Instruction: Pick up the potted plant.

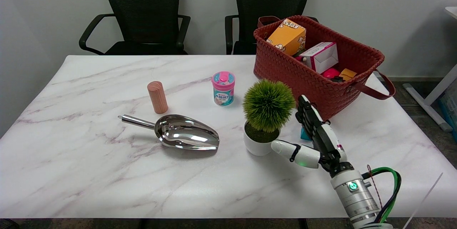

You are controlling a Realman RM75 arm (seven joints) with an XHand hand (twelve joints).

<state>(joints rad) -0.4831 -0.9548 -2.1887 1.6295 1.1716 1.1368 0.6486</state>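
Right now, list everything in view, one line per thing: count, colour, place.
potted plant: 1, green ball in a white pot, table centre-right, upright
metal scoop: 1, shiny silver, left of the plant, lying down
wooden cylinder: 1, light brown, standing behind the scoop
small tub: 1, teal with a pink lid, behind and left of the plant
woven basket: 1, red-brown, far right of the table, behind the plant
orange box: 1, in the basket
white and pink box: 1, in the basket
teal object: 1, mostly hidden behind the hand
table: 1, white marble pattern
office chairs: 2, black, behind the table
right hand: 1, black and white, open beside the pot, thumb close to it
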